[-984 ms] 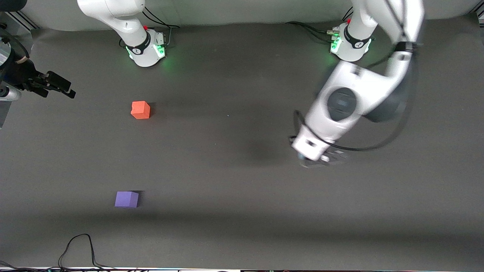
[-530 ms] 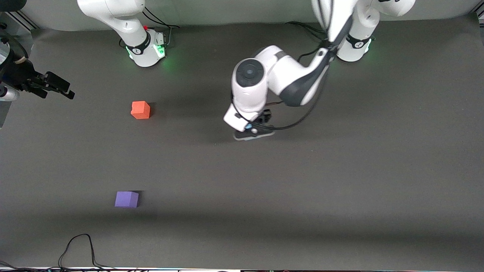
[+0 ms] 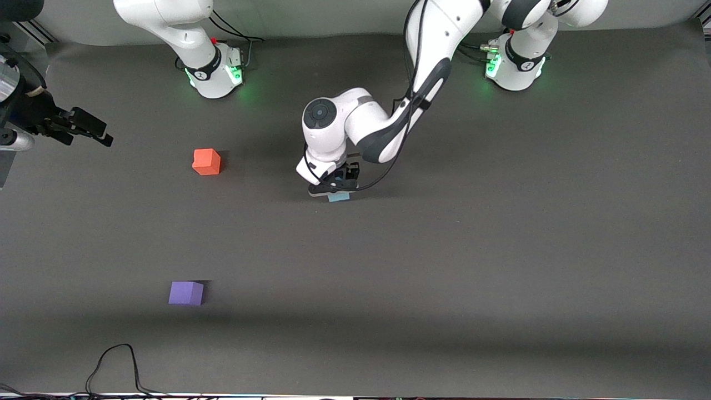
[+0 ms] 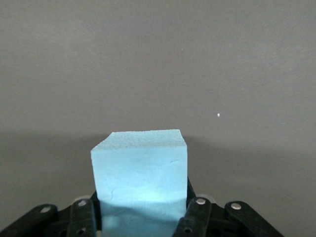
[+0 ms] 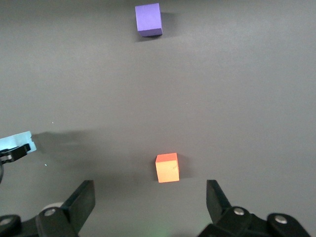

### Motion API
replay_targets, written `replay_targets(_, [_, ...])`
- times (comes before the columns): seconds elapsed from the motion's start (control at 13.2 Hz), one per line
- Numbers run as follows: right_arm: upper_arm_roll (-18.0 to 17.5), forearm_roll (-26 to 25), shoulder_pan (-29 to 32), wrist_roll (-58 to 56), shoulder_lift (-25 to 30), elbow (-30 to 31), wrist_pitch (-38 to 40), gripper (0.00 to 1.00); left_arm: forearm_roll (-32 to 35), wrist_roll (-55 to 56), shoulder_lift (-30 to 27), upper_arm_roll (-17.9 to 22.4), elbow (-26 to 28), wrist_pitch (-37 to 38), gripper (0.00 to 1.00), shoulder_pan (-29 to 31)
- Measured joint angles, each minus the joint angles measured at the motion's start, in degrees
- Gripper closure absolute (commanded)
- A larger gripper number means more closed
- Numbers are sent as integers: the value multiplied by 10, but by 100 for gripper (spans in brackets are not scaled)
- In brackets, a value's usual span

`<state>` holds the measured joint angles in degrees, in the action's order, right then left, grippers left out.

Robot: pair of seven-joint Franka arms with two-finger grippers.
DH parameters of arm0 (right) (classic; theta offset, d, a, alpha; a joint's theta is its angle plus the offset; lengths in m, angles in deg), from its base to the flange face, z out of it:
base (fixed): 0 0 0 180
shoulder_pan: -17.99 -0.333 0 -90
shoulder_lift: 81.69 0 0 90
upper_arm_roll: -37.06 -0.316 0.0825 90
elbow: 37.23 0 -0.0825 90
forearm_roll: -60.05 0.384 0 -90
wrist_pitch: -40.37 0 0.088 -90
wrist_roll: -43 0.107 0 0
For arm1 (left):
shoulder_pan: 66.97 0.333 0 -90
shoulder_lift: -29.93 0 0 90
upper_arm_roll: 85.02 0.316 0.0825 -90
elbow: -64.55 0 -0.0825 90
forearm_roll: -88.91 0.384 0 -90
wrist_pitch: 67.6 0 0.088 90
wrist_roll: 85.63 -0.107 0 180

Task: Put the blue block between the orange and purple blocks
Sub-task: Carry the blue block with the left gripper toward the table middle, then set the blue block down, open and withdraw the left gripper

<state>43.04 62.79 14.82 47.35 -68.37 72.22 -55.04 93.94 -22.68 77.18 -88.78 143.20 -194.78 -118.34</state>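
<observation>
The blue block point(image 3: 338, 197) is a light sky-blue cube held between the fingers of my left gripper point(image 3: 332, 189), low over the middle of the table. In the left wrist view the block point(image 4: 140, 168) fills the gap of the shut gripper point(image 4: 139, 208). The orange block point(image 3: 206, 161) lies toward the right arm's end. The purple block point(image 3: 186, 293) lies nearer the front camera than the orange one. My right gripper point(image 3: 89, 129) is open and empty, up high at the right arm's end. Its wrist view shows its gripper point(image 5: 149, 188), the orange block point(image 5: 167, 168), the purple block point(image 5: 148, 19) and the blue block point(image 5: 16, 140).
The table is covered by a dark grey mat point(image 3: 444, 278). A black cable point(image 3: 114, 361) loops at the mat's edge nearest the front camera. The two arm bases point(image 3: 214, 72) point(image 3: 514, 64) stand along the edge farthest from the front camera.
My left arm has swung from the left arm's end to the middle of the table, carrying the blue block toward the orange block. The right arm has barely moved.
</observation>
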Motion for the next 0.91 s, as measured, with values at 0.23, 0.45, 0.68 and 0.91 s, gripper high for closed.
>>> replay_targets(0.23, [-2, 0, 0, 0, 0, 9, 1, 0, 11, -3, 28, 9, -5, -16, 62, 2])
replay_targets(0.45, [-5, 0, 0, 0, 0, 11, 11, 0, 11, -4, 31, 10, -8, -22, 19, 5])
replay_targets(0.68, [-6, 0, -10, -1, 0, 14, 9, 0, 12, -12, 34, 12, -8, -28, 0, 11])
replay_targets(0.91, [-6, 0, -13, -15, 0, 15, -7, 0, 12, -18, 35, 12, -15, -25, 0, 15])
